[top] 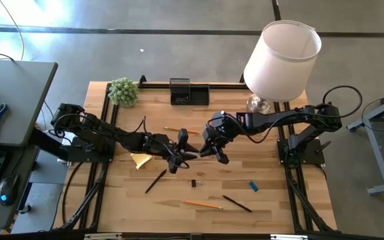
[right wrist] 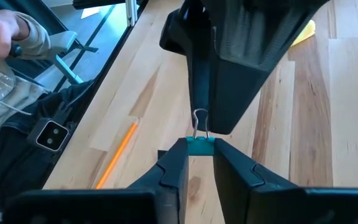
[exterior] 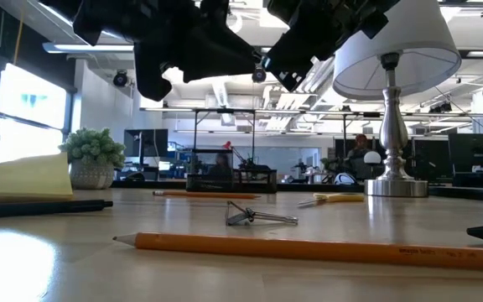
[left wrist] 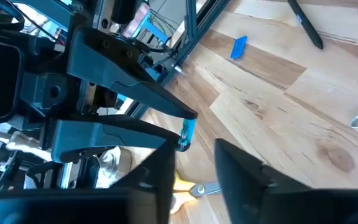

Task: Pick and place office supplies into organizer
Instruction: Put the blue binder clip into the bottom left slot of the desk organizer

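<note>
Right gripper [right wrist: 197, 163]: above mid-bench, jaws clamped on a teal binder clip [right wrist: 199, 146], its wire handles pointing toward the other arm's fingers.
Left gripper [top: 191, 147]: raised tip to tip with the right one over mid-bench; its fingers [right wrist: 229, 74] stand just past the clip's wire handles, jaws apart, and whether they touch the wire cannot be told.
Organizer [top: 189, 92]: black, at the bench's far edge, between the small green plant [top: 123, 91] and the white-shaded lamp [top: 282, 57].
Sticky-note pad [top: 140, 160]: yellow, on the bench under the left arm.
Pencils: one orange pencil [top: 203, 205] near the front edge, another [top: 173, 130] behind the grippers.
Pens: one black pen [top: 155, 181] left of centre, another [top: 237, 203] near the front.
Blue block [top: 253, 186]: flat on the bench, right of centre.
Black clip [top: 193, 183]: loose on the bench below the grippers.
</note>
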Motion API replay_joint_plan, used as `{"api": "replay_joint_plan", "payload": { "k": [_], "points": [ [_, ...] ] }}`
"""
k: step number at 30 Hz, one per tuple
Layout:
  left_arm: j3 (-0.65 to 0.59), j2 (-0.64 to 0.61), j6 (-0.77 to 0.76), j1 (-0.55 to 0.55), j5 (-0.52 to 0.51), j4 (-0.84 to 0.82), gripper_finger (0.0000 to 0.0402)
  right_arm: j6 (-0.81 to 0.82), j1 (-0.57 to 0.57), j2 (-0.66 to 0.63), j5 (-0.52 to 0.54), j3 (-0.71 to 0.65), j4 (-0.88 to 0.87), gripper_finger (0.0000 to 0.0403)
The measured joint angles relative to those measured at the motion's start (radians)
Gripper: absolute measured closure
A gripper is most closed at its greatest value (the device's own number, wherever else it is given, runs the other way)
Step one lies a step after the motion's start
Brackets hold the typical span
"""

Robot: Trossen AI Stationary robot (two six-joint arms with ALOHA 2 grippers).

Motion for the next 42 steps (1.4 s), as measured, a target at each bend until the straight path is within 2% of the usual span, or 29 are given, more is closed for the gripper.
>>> {"api": "replay_joint_plan", "payload": {
  "k": [5,9,13,25,32,36,42],
  "points": [
    [0.000,0.000,0.000,0.000,0.000,0.033,0.0221,0.000,0.000,0.000,0.001,0.000,0.000,0.0347],
    [0.000,0.000,-0.006,0.000,-0.001,0.070,0.0213,0.000,0.000,0.000,0.001,0.000,0.000,0.0350],
    [0.000,0.000,-0.006,0.000,-0.001,0.063,0.0245,0.000,0.000,0.000,0.001,0.000,0.000,0.0348],
    [0.000,0.000,0.003,0.000,-0.002,0.026,0.0393,0.000,0.000,0.000,0.002,0.000,-0.001,0.0345],
    [0.001,0.000,0.019,0.000,-0.030,0.010,0.0380,0.000,0.000,0.000,0.001,0.000,0.000,0.0347],
    [0.000,0.000,0.027,0.000,-0.078,0.009,0.0398,0.000,0.000,0.000,-0.001,0.000,0.000,0.0341],
    [0.000,0.000,0.025,0.000,-0.075,0.024,0.0400,-0.002,0.000,0.000,0.006,0.000,0.000,0.0320]
  ]
}}
